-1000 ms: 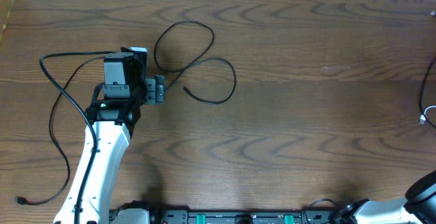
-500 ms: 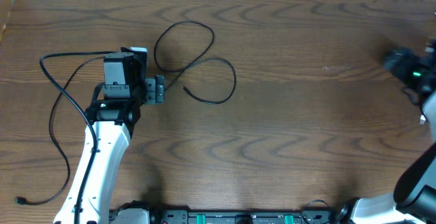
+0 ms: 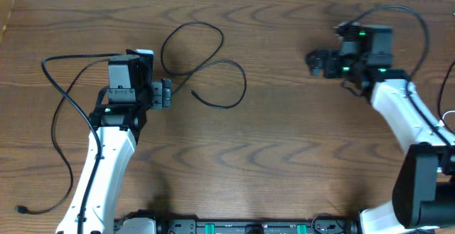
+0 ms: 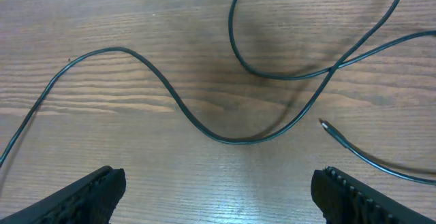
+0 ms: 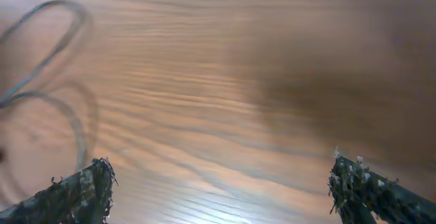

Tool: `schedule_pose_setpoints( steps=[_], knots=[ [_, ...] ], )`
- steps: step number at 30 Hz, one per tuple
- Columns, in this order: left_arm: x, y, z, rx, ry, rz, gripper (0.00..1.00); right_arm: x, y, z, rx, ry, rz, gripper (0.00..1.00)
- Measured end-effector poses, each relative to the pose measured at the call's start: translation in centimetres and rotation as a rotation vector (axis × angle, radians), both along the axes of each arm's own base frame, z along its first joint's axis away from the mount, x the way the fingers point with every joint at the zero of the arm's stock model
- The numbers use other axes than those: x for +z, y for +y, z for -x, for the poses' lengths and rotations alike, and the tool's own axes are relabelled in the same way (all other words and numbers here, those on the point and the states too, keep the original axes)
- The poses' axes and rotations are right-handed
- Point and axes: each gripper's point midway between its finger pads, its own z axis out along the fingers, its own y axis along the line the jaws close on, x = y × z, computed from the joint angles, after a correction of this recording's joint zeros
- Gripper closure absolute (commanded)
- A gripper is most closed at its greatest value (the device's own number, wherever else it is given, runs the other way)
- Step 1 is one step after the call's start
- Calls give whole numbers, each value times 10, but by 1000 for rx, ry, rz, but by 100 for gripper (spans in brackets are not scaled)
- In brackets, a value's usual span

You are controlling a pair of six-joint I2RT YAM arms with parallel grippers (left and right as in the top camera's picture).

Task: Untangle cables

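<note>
Overhead view, one moment logged. Table [image 3: 284,156]: brown wood-grain top with both arms over it.

Left arm [image 3: 106,163] reached up from the near edge on the left side. Right arm [image 3: 402,109] came in from the near right corner toward the far right of the top.

Left gripper [image 3: 165,93] pointed right, with its jaws spread wide and nothing between them. In the left wrist view its fingertips [image 4: 95,190] sat at the lower corners, clear of the wood.

Right gripper [image 3: 316,62] pointed left, well apart from the left one. Its jaws were also wide and held nothing. The right wrist view was blurred and showed fingertips [image 5: 82,190] over bare wood, with faint dark loops at upper left.

Black cable [image 3: 190,24] lay flat on the left half of the table. One plug end [image 3: 21,209] lay near the front left corner. The cord ran up past the left arm and under the left gripper, then made two crossing loops just right of it. The free tip [image 4: 322,122] rested on the wood, touching neither finger.

White plug tip [image 3: 442,125] showed at the right edge beside the right arm, and its cord could not be followed.
</note>
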Motion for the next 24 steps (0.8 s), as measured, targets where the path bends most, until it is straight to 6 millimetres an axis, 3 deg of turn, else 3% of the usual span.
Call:
schedule_pose_setpoints(
  steps=[5,6,9,13,18,24],
  knots=[
    [0,0,0,0,0,0,8,11,72,-3,159,-109,-6,1],
    [0,0,0,0,0,0,8,7,98,-2,211,-129,-7,1],
    [0,0,0,0,0,0,8,-10,129,-4,263,-153,0,1],
    [0,0,0,0,0,0,8,-47,167,-4,317,-170,16,1],
    [0,0,0,-1,0,1,8,-64,194,-7,350,-231,27,1],
    [0,0,0,-1,0,1,8,-100,207,-2,377,-212,44,6]
  ],
)
